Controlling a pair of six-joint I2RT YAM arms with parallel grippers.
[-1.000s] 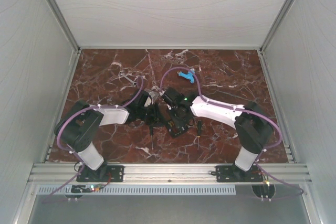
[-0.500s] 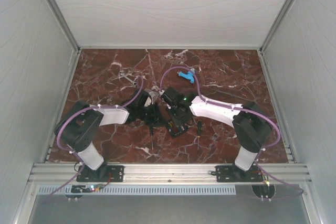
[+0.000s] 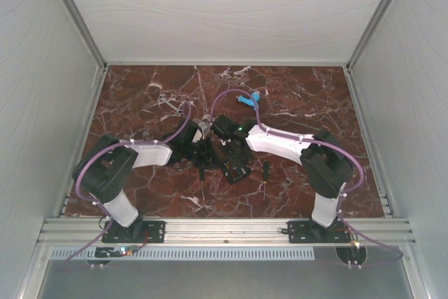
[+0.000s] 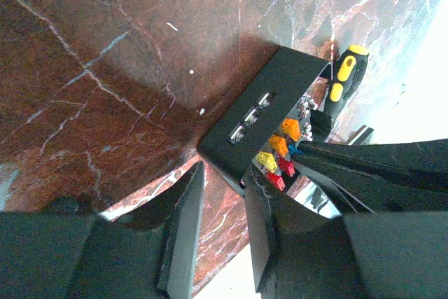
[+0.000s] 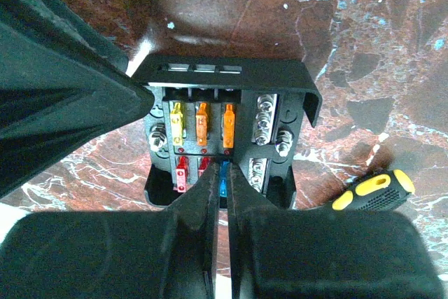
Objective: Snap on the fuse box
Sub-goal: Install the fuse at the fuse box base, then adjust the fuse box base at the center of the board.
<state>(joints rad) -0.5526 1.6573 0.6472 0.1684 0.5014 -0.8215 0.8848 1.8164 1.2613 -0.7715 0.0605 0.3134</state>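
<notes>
**Fuse box, near mid-table**

The fuse box (image 3: pixel 236 168) was recorded on the marble table (image 3: pixel 133 96), near its middle and between the two arms, with its coloured fuses (image 5: pixel 201 122) exposed. One corner of the fuse box was between the partly spread jaws of the left gripper (image 4: pixel 224 171). The right gripper (image 5: pixel 221 176) was noted with its jaws pressed together and its tips set over the lower row of fuses. A yellow-and-black screwdriver (image 5: pixel 371 190) was found just beside the fuse box, on its right. A blue piece (image 3: pixel 246 100) was seen further back, apart.
</notes>
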